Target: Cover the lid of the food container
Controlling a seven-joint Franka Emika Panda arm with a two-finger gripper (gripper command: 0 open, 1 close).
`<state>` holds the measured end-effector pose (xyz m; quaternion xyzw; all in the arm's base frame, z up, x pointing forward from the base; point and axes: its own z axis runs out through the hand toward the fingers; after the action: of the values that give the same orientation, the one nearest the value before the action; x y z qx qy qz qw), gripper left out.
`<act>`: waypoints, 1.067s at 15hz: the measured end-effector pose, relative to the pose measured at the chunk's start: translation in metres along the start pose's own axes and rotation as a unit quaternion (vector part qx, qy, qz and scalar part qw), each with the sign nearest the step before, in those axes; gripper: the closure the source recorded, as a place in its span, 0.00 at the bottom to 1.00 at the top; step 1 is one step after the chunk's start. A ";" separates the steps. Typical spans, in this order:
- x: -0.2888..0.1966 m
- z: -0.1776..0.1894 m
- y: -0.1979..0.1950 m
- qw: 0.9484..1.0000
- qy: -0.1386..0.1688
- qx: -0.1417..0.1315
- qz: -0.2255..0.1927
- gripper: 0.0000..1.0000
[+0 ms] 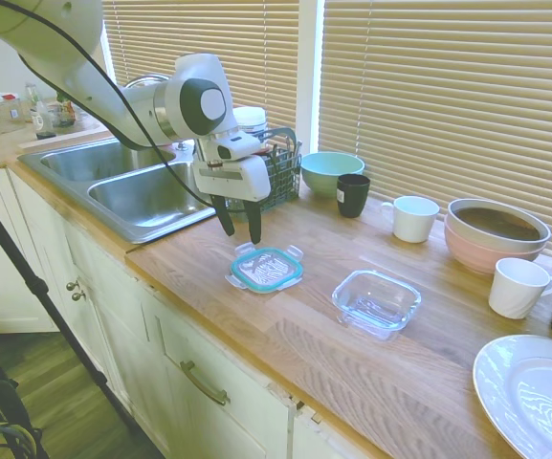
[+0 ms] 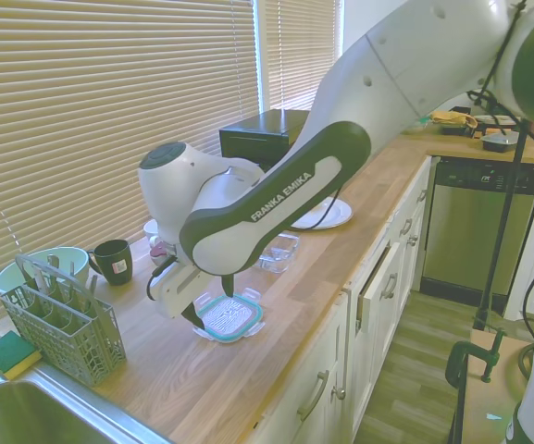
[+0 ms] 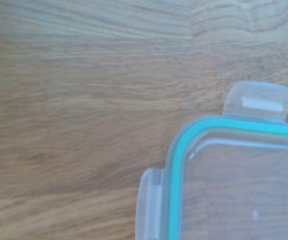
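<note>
In your first exterior view the gripper (image 1: pixel 239 229) hangs just above the wooden countertop (image 1: pixel 285 325) with its 2 dark fingers (image 1: pixel 253 222) apart and nothing between them. The lid (image 1: pixel 266 269) lies flat right below and slightly in front of it. The food container (image 1: pixel 376 302) sits empty nearby, apart from the lid, toward the white plate (image 1: pixel 532 392).

Second exterior view: the lid (image 2: pixel 230 316) lies under the arm, with the food container (image 2: pixel 278 252) further along the counter, half hidden.

Wrist view's a bit blurry, you only get 1 corner of the lid (image 3: pixel 233 180), teal rim and 2 clear tabs, flat on the wood.
</note>
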<state>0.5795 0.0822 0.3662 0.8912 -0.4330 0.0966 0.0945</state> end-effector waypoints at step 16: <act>0.002 0.043 -0.047 0.998 0.001 -0.050 0.037 0.00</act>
<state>0.6215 0.0979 0.3214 0.8687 -0.4698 0.0787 0.1358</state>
